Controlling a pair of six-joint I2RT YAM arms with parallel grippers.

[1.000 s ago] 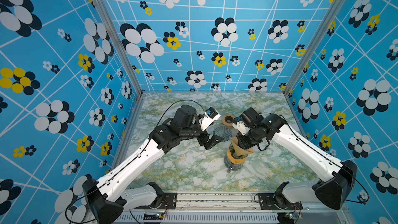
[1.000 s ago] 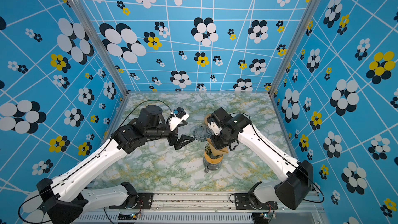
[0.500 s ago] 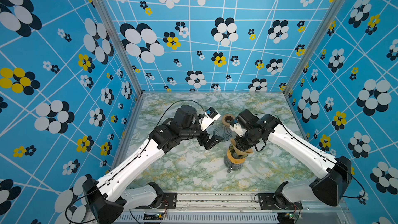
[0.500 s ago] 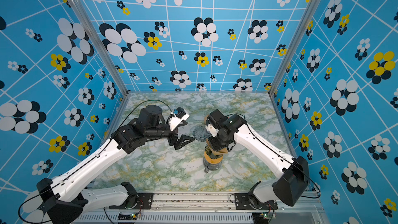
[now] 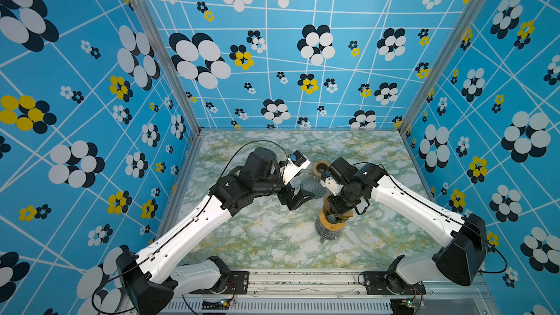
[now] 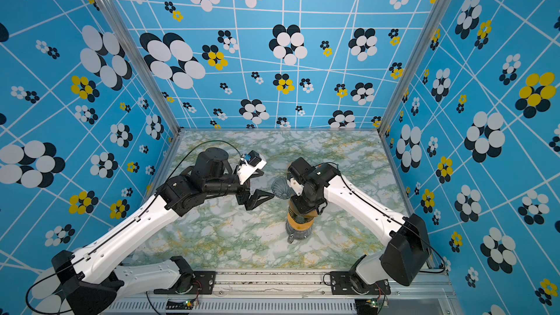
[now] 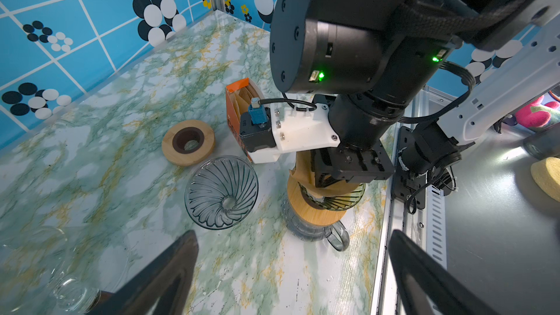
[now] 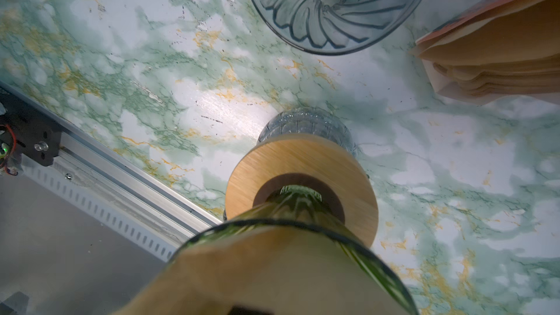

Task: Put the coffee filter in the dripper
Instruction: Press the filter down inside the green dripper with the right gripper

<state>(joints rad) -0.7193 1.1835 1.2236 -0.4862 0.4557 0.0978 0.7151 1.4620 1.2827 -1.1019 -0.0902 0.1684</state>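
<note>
Between the narrowly set jaws of the right gripper (image 7: 330, 181), a brown paper coffee filter (image 7: 303, 171) was pinched, cone-shaped and pointing down. The filter's lower part was set inside the rim of a green-tinted glass dripper (image 7: 348, 199); how deep it reached could not be told. That dripper was seated upright in a round wooden collar (image 8: 272, 162), which was carried on a clear glass server (image 7: 315, 231) with a handle, standing near the front edge of the green-veined marble tabletop (image 5: 257, 237).

Just beside the server, a clear ribbed glass dripper (image 7: 222, 192) was lying on the marble with its mouth tipped up. Farther back, a second wooden ring (image 7: 181, 159) was laid flat. Next to it, an orange box (image 7: 235, 107) with more brown filters was stood upright, partly hidden by the right arm's wrist camera.

In both top views, the left gripper (image 6: 260, 199) was seen near the clear ribbed dripper, apart from it. Its jaws were spread wide and nothing was held between them.
</note>
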